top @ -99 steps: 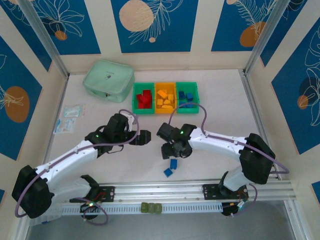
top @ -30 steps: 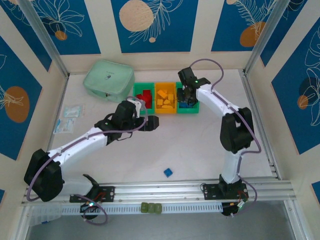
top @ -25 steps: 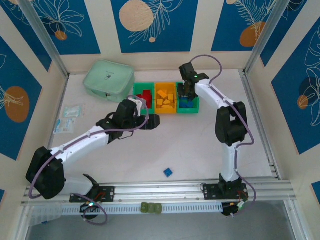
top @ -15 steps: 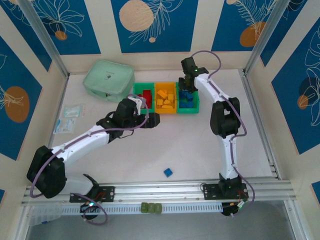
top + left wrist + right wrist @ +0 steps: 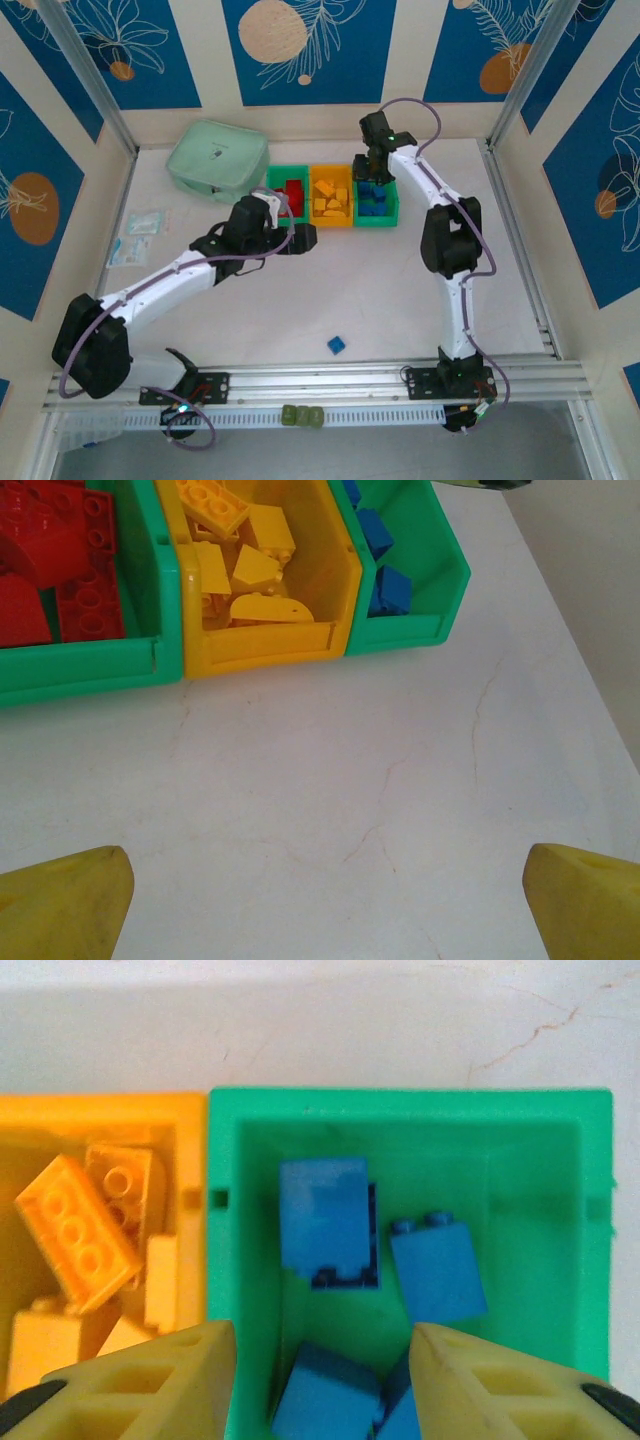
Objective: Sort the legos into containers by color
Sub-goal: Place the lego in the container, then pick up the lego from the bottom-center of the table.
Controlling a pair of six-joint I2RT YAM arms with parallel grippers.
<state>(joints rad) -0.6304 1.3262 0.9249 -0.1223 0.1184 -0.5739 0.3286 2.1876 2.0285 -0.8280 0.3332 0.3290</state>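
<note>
The three joined bins stand at the back of the table. The left green bin [image 5: 269, 205] holds red bricks [image 5: 70, 580], the orange bin [image 5: 265, 645] yellow bricks [image 5: 250, 560], and the right green bin [image 5: 400, 1100] several blue bricks [image 5: 438, 1270]. My right gripper [image 5: 320, 1335] hangs open just above the right green bin [image 5: 394, 208], and a blurred blue brick [image 5: 325, 1215] lies below it. My left gripper [image 5: 322, 865] is open and empty over bare table in front of the bins. One blue brick [image 5: 337, 345] lies near the front rail.
A pale mint-green pouch [image 5: 218, 160] sits left of the bins. Small packets [image 5: 138, 238] lie at the far left. The metal rail [image 5: 400, 380] runs along the near edge, with small green pieces [image 5: 302, 415] below it.
The right arm went from the table's middle, where two blue bricks lay, to the right green bin; one blue brick is left on the table. The left gripper edged toward the bins.
</note>
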